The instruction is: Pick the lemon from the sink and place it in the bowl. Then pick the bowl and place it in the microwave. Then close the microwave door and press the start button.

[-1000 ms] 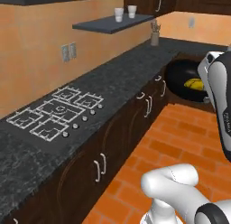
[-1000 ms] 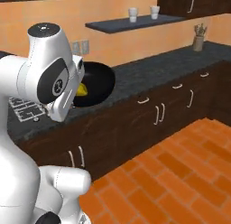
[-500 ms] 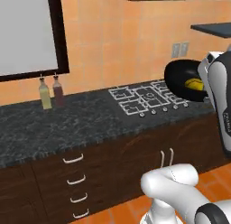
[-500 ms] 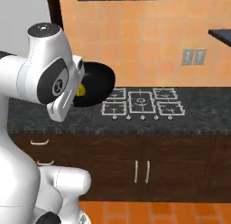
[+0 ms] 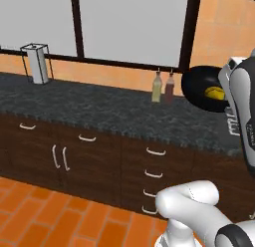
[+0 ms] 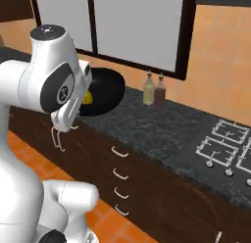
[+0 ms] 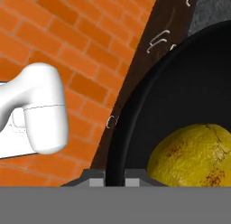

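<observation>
Gripping the bowl (image 7: 180,96) by its rim, w/ one finger on each side of the thin wall at 6 o'clock in the hand view, the gripper (image 7: 115,175) is holding it in the air w/ the lemon (image 7: 194,157) lying inside at approx. 4 o'clock. Judging by looks, the glossy bowl is probably stiff but slick and front-heavy on a rim pinch, and the loose lemon is apt to roll, so level carrying is advisable. Below, a speckled dark counter (image 5: 99,109) is bearing two bottles (image 5: 163,87) under a window (image 5: 129,24), w/ brown drawers (image 5: 154,171) and orange brick flooring (image 5: 60,221).
</observation>
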Available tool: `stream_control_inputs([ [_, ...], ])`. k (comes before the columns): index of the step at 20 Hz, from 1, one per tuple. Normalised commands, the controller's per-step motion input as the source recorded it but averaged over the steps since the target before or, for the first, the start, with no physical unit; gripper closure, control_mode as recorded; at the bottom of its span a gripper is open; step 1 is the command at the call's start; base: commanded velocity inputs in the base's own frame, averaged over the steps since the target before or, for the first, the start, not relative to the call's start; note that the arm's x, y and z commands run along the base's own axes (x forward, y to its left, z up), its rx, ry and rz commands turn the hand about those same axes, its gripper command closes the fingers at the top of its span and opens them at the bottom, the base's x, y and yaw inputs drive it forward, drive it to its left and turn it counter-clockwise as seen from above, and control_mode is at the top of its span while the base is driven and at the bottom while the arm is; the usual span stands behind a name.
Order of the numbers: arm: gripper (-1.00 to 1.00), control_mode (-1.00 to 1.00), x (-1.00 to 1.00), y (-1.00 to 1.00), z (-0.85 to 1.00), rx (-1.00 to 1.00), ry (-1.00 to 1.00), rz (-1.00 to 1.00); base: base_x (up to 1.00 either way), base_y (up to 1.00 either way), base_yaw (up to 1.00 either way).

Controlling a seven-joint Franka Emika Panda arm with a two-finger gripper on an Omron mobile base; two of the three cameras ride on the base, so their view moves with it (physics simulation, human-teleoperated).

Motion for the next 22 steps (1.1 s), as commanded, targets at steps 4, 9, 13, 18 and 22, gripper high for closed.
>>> stream_control_inputs([
  [4,1.0,1.0,0.0,0.0,0.0,0.0,0.0,0.0,-0.03,0.07,0.96],
  [9,1.0,1.0,0.0,0.0,0.0,0.0,0.0,0.0,-0.01,0.24,0.86],
  [13,1.0,1.0,0.0,0.0,0.0,0.0,0.0,0.0,0.13,0.06,0.91],
  [18,1.0,1.0,0.0,0.0,0.0,0.0,0.0,0.0,0.32,-0.01,0.83],
  [22,1.0,1.0,0.0,0.0,0.0,0.0,0.0,0.0,0.86,-0.2,0.5],
])
